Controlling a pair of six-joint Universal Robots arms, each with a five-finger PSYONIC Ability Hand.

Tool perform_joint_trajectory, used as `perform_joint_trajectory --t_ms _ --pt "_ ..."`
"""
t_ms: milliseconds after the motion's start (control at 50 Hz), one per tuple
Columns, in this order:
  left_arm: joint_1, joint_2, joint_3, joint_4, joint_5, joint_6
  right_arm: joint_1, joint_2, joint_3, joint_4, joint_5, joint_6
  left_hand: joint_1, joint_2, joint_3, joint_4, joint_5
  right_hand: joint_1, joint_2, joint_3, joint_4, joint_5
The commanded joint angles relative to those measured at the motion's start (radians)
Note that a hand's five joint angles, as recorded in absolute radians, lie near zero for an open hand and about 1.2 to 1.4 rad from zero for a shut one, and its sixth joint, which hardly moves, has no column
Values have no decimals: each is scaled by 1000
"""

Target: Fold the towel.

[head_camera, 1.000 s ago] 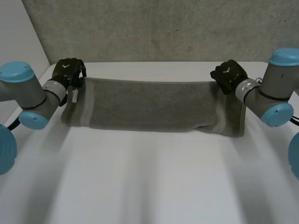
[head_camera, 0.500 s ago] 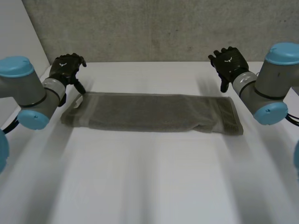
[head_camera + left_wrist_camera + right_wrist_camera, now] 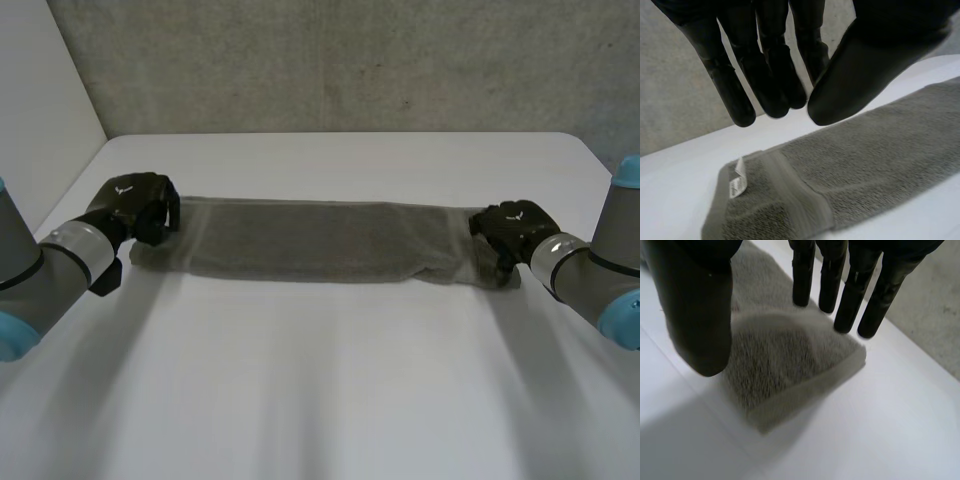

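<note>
Towel (image 3: 320, 240) lay on the bench (image 3: 320, 380). Left hand (image 3: 135, 205), fingers curled towards the thumb, hovered over its left end. Right hand (image 3: 510, 228) hovered over its right end.

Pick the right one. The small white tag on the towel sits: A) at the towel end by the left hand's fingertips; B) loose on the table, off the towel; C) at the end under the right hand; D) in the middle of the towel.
A: the left wrist view shows the tag sticking up from the short end of the towel, close to the fingertips of the left hand.
</note>
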Motion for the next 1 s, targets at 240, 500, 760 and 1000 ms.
perform_joint_trajectory --t_ms 240,500,760,1000 --pt "44 6 -48 -15 34 -6 -58 88 -25 -10 -1 5 -752 -770 -762 -772 -754 442 440 437 435 427" --pt "47 40 -90 -16 33 -6 -165 58 -12 -2 -10 -11 -916 -933 -925 -936 -918 871 869 866 864 856" --pt "84 92 -128 -15 36 -4 -256 -108 -204 14 -6 -130 -986 -1004 -995 -1006 -988 871 869 866 864 856" --pt "75 114 -133 -12 33 -10 337 -79 -379 8 -26 19 -1013 -1030 -1022 -1033 -1015 733 730 727 725 717"
